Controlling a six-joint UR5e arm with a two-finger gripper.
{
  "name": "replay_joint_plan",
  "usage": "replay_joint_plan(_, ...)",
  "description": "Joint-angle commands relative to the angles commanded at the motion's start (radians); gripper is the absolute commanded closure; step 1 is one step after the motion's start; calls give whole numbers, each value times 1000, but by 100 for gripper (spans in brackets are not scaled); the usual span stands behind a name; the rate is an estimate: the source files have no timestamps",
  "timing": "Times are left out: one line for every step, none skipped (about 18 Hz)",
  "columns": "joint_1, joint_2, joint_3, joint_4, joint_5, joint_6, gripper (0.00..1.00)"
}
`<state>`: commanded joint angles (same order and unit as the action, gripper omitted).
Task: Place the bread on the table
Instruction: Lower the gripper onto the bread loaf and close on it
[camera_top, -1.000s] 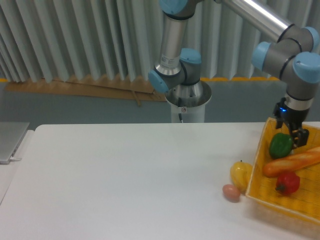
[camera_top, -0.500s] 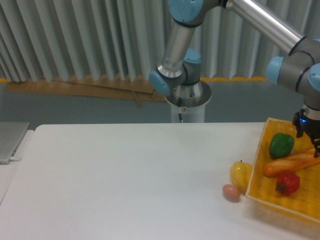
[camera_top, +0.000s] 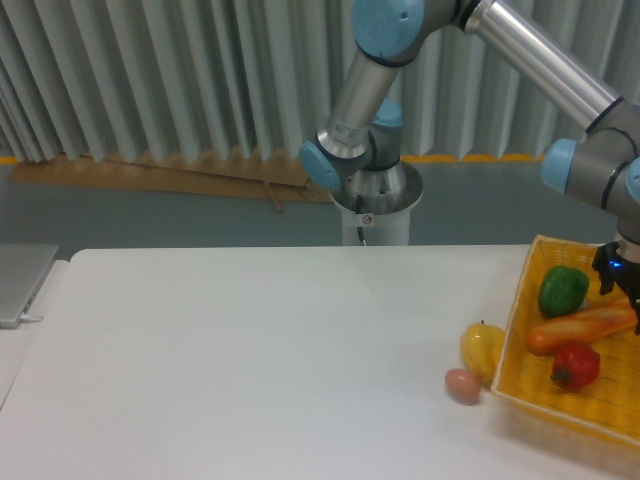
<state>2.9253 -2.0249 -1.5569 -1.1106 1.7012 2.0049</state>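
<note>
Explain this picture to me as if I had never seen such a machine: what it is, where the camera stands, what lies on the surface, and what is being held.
This is one robot arm, silver tubes with blue joints, bolted behind a white table. A fixed camera looks at it from the front, slightly above. At the arm's end is its tool, at the right edge of the picture, low over a yellow woven basket. The basket holds the bread, a green pepper and a red pepper. On the table beside the basket lie a yellow fruit and a small brownish egg-shaped item. The tool is by the bread's far end; whether it grips it is unclear.
</note>
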Motion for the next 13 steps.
replay_joint_plan(2,0,-9,0,-2,2,0)
replay_joint_plan(2,0,-12,-2,-3,2,0)
replay_joint_plan(2,-2,-15,-2,-8,2,0)
replay_joint_plan(2,-3,-19,-3,-15,2,0)
replay_joint_plan(6,-3,-25,-3,-21,3,0)
replay_joint_plan(8,-3,-28,-3,-26,3,0)
replay_joint_plan(11,-2,-28,-3,-29,5,0)
replay_joint_plan(11,0,-29,-5,-31,5,0)
replay_joint_plan(12,0,-31,-5,-31,5,0)
replay_joint_plan(9,2,-32,-5,-31,3,0)
replay_joint_plan(8,0,-32,-3,-29,3,0)
replay_joint_plan(8,-2,-32,-3,-29,5,0)
replay_joint_plan(8,-2,-32,-3,-29,5,0)
